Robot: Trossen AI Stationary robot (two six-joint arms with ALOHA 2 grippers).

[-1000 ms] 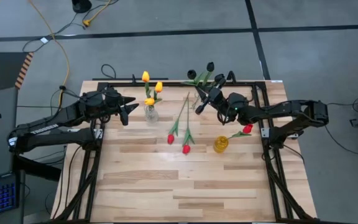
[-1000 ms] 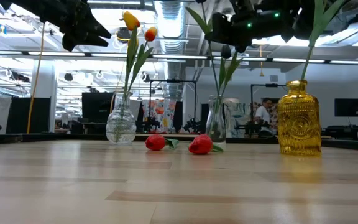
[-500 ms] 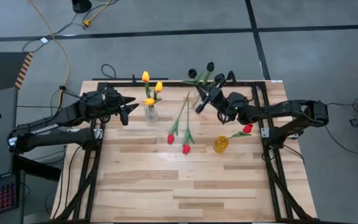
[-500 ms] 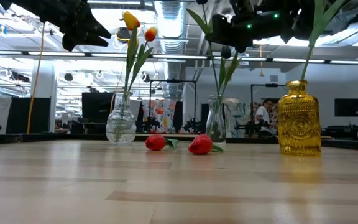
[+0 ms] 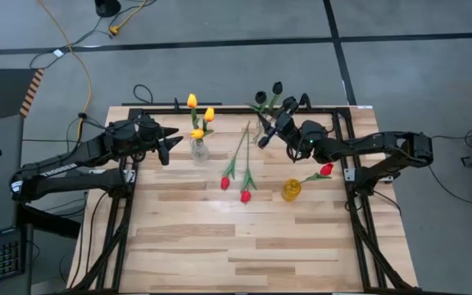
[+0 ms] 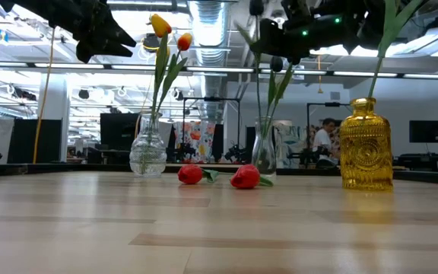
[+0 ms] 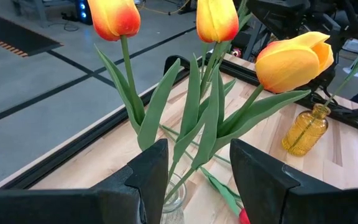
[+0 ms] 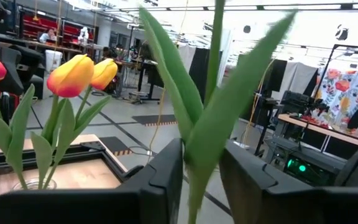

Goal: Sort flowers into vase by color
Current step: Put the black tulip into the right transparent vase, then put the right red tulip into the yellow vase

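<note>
Flowers are standing sorted in part: three yellow tulips (image 5: 197,115) in the round clear vase (image 5: 198,150) just ahead of the left claw (image 5: 169,143), whose fingers are hanging parted and empty, and dark tulips (image 5: 270,93) in the slim clear vase (image 6: 264,152) right under the right claw (image 5: 270,131). That claw's fingers are sitting loosely around a green stem (image 8: 199,134), neither wide nor pinching. If a leaf is snagging as it lifts, the stem could come out or tip the vase.

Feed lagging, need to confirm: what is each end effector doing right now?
Left end effector: open, empty, beside the yellow tulips.
Right end effector: fingers around a dark tulip's stem; grip cannot be told.
</note>
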